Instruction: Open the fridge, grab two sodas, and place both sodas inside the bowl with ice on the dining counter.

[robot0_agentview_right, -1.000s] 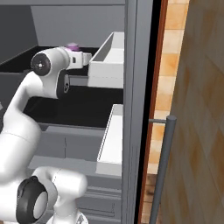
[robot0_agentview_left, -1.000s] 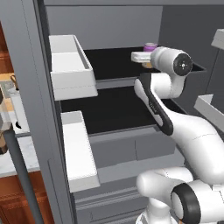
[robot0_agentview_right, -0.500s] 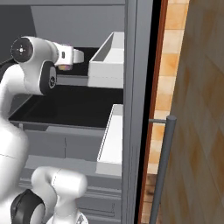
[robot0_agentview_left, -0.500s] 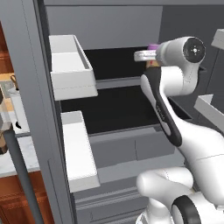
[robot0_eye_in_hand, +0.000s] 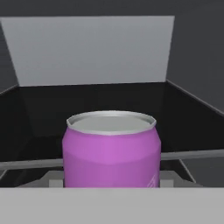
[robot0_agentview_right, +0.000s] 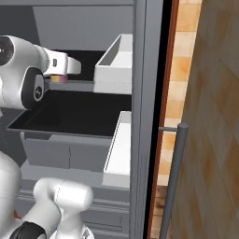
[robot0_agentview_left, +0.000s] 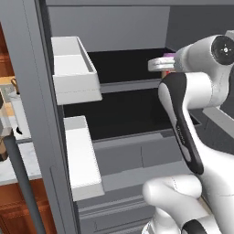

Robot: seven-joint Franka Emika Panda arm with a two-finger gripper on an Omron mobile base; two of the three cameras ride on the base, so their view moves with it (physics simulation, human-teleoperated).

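Hand view, nearest: pink-purple soda can (robot0_eye_in_hand: 111, 151) upright, silver top visible, sitting right at the tool, centred low in the frame. Fingertips hidden behind the can and the lower edge, so cannot tell for sure how the jaws stand; the can sits between them, and whether they actually clamp it I can't tell. Behind the can, a grey shelf lip (robot0_eye_in_hand: 192, 155) runs across, then a black shelf (robot0_eye_in_hand: 100, 98) stretching back to the pale grey rear wall (robot0_eye_in_hand: 92, 50) of the fridge.

Left base view: white arm rises from lower right, bends up and reaches into the open fridge (robot0_agentview_left: 27, 68) at upper-shelf height. Tool (robot0_agentview_left: 161, 65) points left-inward, with a bit of the purple can showing at its tip above the upper black shelf. Left door stands open with two white door bins, upper bin (robot0_agentview_left: 75, 68) and lower bin (robot0_agentview_left: 81, 160). Grey lower drawers (robot0_agentview_left: 132, 160) beneath the shelves. Far left, a sliver of white marble desk (robot0_agentview_left: 13, 167) and reddish wood.

Right base view: the can's orange-yellow band shows under the white wrist, just above the shelf front. White bins on the right door (robot0_agentview_right: 116, 63), grey bar handle (robot0_agentview_right: 172, 179), tan tiled wall (robot0_agentview_right: 212, 116) beyond.
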